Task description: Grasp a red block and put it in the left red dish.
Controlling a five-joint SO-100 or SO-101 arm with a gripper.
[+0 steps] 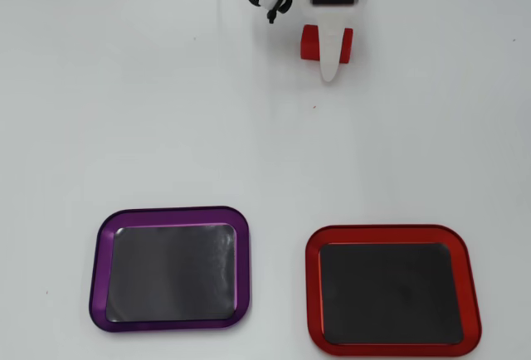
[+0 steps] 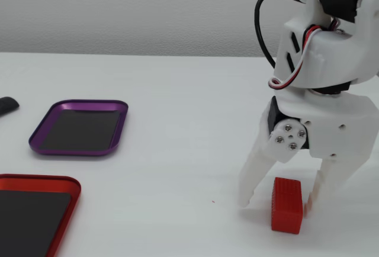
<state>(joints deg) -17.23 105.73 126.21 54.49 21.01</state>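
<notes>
The red block (image 1: 309, 42) stands on the white table at the top of the overhead view, partly covered by a white finger (image 1: 329, 65). In the fixed view the block (image 2: 286, 205) stands on the table between the two white fingers. My gripper (image 2: 277, 202) is open and straddles it: the right finger is at or against the block, the left finger (image 2: 251, 183) stands apart from it. In the overhead view the gripper (image 1: 328, 51) is far from the red dish (image 1: 390, 231), which lies empty at bottom right. In the fixed view the red dish (image 2: 41, 178) is at bottom left.
A purple-rimmed dish (image 1: 170, 211) with a dark inside lies empty at bottom left in the overhead view, and behind the red dish in the fixed view (image 2: 83, 103). A small dark object (image 2: 6, 106) shows at the fixed view's left edge.
</notes>
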